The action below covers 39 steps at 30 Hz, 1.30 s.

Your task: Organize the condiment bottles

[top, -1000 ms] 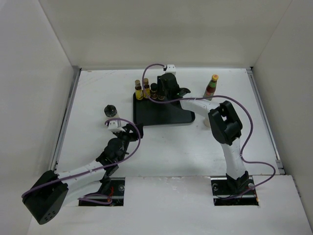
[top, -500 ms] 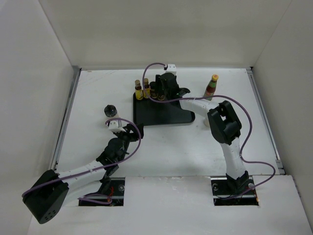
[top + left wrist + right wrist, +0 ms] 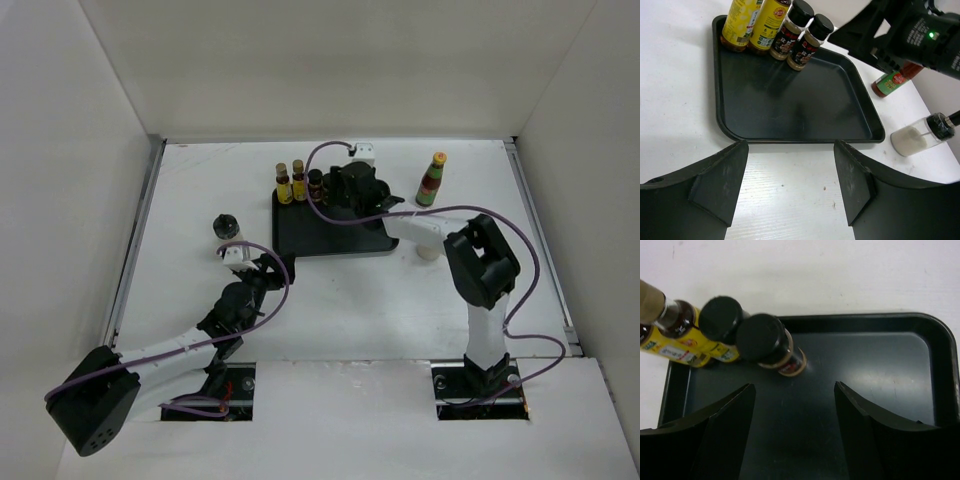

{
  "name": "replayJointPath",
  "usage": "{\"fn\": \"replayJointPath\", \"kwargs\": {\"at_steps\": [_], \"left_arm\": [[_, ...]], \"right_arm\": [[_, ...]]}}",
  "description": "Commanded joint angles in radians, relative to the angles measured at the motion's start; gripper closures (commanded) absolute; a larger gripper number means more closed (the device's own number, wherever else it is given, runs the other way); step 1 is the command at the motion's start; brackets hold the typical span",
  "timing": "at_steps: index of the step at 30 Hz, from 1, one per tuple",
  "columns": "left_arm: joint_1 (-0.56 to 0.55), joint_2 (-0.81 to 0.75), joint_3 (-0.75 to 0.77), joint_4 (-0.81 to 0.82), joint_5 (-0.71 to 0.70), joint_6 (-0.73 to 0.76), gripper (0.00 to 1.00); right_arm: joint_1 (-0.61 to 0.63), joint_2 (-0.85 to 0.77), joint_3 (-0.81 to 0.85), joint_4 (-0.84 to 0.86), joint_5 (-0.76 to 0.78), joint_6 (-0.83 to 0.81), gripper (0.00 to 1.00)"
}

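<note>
Two yellow-labelled bottles [image 3: 284, 187] [image 3: 298, 180] and two dark jars [image 3: 790, 30] [image 3: 810, 42] stand in a row at the back left corner of the black tray [image 3: 335, 235]. My right gripper [image 3: 347, 195] hovers open over the tray just right of the jars [image 3: 765, 342], holding nothing. The red bottle [image 3: 431, 180] stands on the table right of the tray. One white bottle with a black cap [image 3: 226, 228] is left of the tray, another [image 3: 428, 250] sits by its right edge, partly under the right arm. My left gripper [image 3: 262, 268] is open and empty before the tray's front edge.
White walls enclose the table on three sides. The right arm's forearm [image 3: 485, 262] and its purple cable [image 3: 330, 150] arch over the tray's right side. The left arm lies low along the front left.
My right gripper opened and drew back to the right, leaving the second dark jar standing beside the first. The right arm's elbow swung right. The left arm stayed still.
</note>
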Motion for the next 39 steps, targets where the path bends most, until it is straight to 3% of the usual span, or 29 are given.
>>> {"fn": "replayJointPath", "kwargs": {"at_steps": [1,2,5,8,20,39], "left_arm": [[-0.007,-0.001,0.021,0.047,0.01,-0.009,0.33],[-0.01,-0.001,0.021,0.047,0.007,-0.009,0.33],[-0.007,0.007,0.022,0.049,0.003,-0.009,0.33],[-0.007,-0.001,0.021,0.047,0.003,-0.009,0.33],[0.004,-0.005,0.016,0.047,0.003,-0.009,0.33],[0.007,-0.005,0.018,0.049,0.001,-0.006,0.33]], "right_arm": [[0.009,-0.089,-0.07,0.099,0.004,0.001,0.29],[0.012,-0.097,-0.088,0.111,-0.002,0.0,0.34],[0.014,-0.065,-0.083,0.093,-0.05,0.003,0.66],[0.014,-0.006,-0.029,0.058,-0.076,0.016,0.85],[-0.012,0.198,0.171,-0.007,-0.14,0.102,0.77],[-0.034,0.223,0.249,-0.047,-0.122,0.144,0.74]]}}
